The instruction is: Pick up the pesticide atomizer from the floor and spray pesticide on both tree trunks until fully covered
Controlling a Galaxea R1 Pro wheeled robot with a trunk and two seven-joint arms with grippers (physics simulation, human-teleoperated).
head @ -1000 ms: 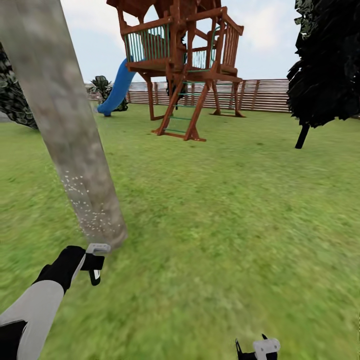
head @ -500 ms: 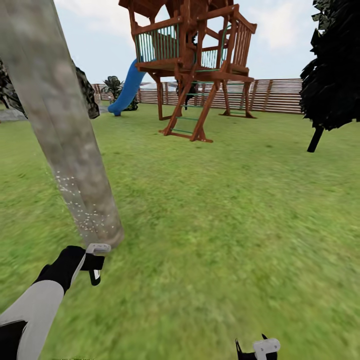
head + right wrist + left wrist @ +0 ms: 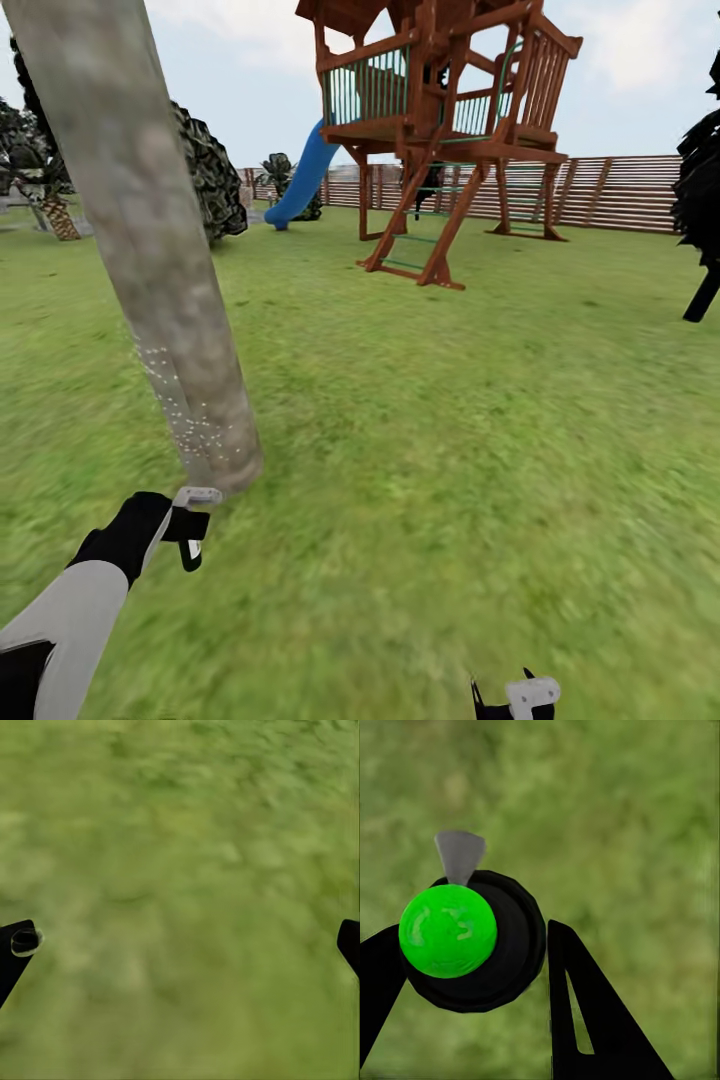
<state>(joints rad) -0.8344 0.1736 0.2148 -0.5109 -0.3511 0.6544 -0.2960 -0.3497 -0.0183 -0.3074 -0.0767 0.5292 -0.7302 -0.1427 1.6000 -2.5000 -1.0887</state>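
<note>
My left hand grips the pesticide atomizer between its fingers, nozzle just short of the leaning tree trunk, where pale pesticide specks dot the base. My right hand hangs spread wide above grass.

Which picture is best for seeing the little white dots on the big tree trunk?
The head view. There the pesticide speckles the lower part of the leaning tree trunk, just above the left gripper. The left wrist view looks at the atomizer and grass; the right wrist view looks at grass.
</note>
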